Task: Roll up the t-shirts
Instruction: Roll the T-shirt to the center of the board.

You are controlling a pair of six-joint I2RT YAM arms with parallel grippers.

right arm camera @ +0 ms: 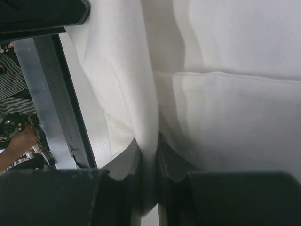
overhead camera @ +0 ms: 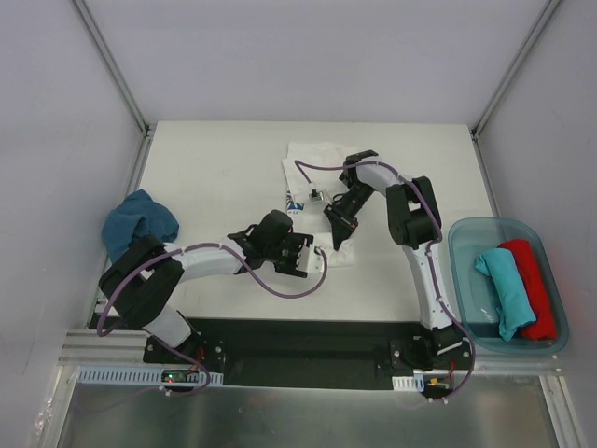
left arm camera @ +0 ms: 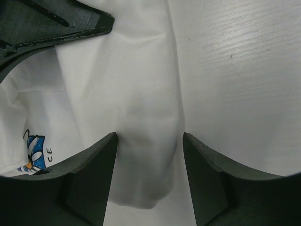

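The white t-shirt (overhead camera: 312, 159) lies at the table's middle, its blue logo (left arm camera: 34, 150) showing in the left wrist view. My right gripper (overhead camera: 334, 235) is shut on a raised fold of this shirt (right arm camera: 225, 108), the cloth pinched between its fingers (right arm camera: 176, 165). My left gripper (left arm camera: 150, 141) is open, its fingers astride the shirt's folded near end (left arm camera: 141, 117), close beside the right gripper. A dark blue t-shirt (overhead camera: 138, 222) sits bunched at the left edge. A teal rolled t-shirt (overhead camera: 504, 289) and a red one (overhead camera: 534, 285) lie side by side.
The two rolled shirts rest in a translucent blue bin (overhead camera: 466, 245) at the right edge of the table. Grey walls enclose the table on three sides. The black base plate (overhead camera: 298, 341) runs along the near edge.
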